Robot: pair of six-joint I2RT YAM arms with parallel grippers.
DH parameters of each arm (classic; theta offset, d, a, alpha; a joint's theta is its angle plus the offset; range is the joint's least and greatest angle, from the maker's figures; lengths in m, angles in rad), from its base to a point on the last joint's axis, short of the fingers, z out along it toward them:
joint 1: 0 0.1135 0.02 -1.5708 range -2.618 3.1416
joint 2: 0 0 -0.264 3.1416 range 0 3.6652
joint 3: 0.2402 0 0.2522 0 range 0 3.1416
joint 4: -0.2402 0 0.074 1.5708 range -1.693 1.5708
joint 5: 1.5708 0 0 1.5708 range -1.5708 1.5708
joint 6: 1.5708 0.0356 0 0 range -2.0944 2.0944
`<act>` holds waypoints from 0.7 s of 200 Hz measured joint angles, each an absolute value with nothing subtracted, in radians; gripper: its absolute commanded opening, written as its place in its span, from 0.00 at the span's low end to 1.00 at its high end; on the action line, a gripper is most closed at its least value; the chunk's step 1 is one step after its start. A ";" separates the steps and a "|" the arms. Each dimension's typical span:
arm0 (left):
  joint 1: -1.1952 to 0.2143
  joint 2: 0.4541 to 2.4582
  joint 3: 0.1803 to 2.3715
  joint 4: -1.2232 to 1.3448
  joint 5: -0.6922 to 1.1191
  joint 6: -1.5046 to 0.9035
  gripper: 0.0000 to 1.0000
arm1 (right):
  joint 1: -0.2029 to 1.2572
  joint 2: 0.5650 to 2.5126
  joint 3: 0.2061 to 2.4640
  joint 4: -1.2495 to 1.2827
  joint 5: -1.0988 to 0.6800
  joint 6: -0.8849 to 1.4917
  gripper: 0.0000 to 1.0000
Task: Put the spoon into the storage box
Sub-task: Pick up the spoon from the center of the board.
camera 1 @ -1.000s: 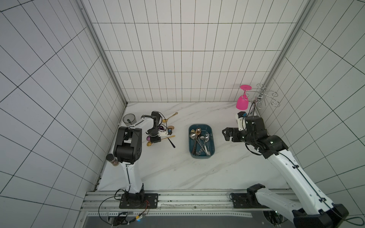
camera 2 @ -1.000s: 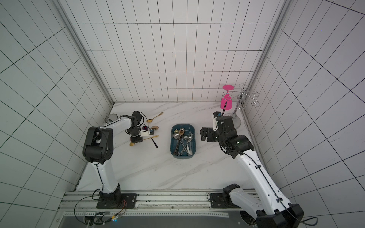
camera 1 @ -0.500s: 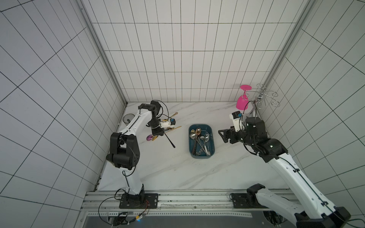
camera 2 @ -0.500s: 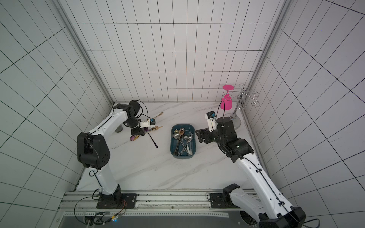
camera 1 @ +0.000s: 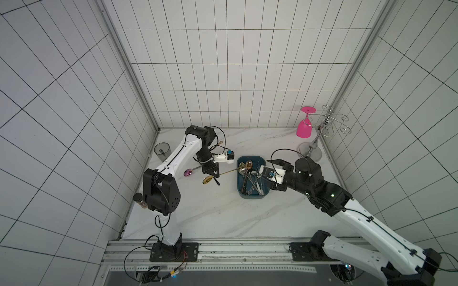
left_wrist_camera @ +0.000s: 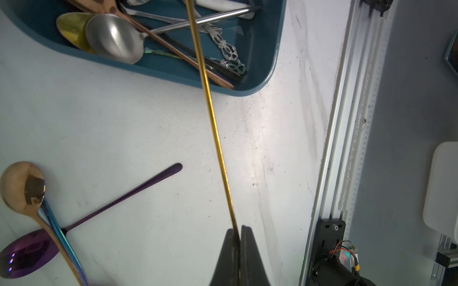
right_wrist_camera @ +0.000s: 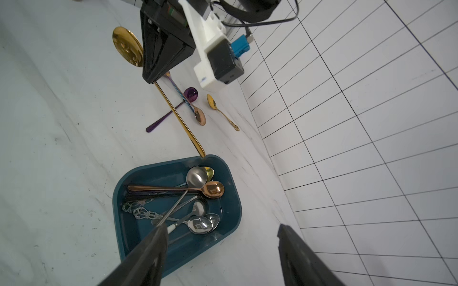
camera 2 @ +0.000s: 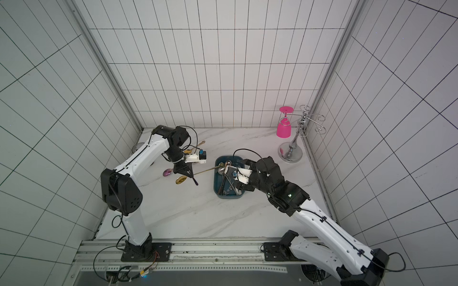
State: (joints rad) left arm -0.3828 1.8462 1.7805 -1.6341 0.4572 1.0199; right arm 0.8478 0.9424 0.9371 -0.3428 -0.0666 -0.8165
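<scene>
My left gripper is shut on the thin handle of a gold spoon. The spoon's bowl sticks out behind the jaws. Its handle tip reaches the left rim of the dark teal storage box, which holds several spoons. My right gripper hovers open over the box's right side with nothing between its fingers.
A purple spoon, a rose-gold spoon and a small gold spoon lie left of the box. A smoky cup stands by the left wall. A pink glass hangs on a chrome rack at the back right.
The left arm has stretched out and carried the gold spoon right, towards the box. The right gripper has moved left over the box and its jaws have narrowed somewhat.
</scene>
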 measured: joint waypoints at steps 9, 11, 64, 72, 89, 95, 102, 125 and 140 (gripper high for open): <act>-0.402 1.835 1.781 -1.637 0.466 1.014 0.00 | 0.863 0.958 0.929 -0.336 -0.049 -0.867 0.73; -0.407 1.832 1.781 -1.637 0.467 1.012 0.00 | 0.867 0.961 0.928 -0.335 -0.047 -0.873 0.74; -0.505 1.767 1.774 -1.641 0.479 0.986 0.00 | 0.894 1.023 0.901 -0.332 -0.069 -0.962 0.77; -0.519 1.754 1.761 -1.640 0.472 0.983 0.00 | 0.894 1.031 0.901 -0.332 -0.088 -0.945 0.77; -0.547 1.716 1.724 -1.644 0.451 0.980 0.00 | 0.870 1.054 0.902 -0.333 -0.158 -0.864 0.73; -0.555 1.702 1.716 -1.645 0.445 0.980 0.00 | 0.856 1.063 0.903 -0.334 -0.192 -0.828 0.72; -0.565 1.686 1.710 -1.647 0.441 0.981 0.00 | 0.832 1.072 0.903 -0.332 -0.235 -0.780 0.71; -0.578 1.652 1.713 -1.654 0.441 0.988 0.00 | 0.765 1.093 0.903 -0.329 -0.364 -0.641 0.66; -0.582 1.649 1.720 -1.657 0.441 0.992 0.00 | 0.748 1.110 0.905 -0.324 -0.430 -0.565 0.63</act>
State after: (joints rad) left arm -0.5819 1.6485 1.7203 -1.6569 0.4412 0.9916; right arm 0.7479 1.1095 0.9047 -0.3237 -0.4297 -0.5652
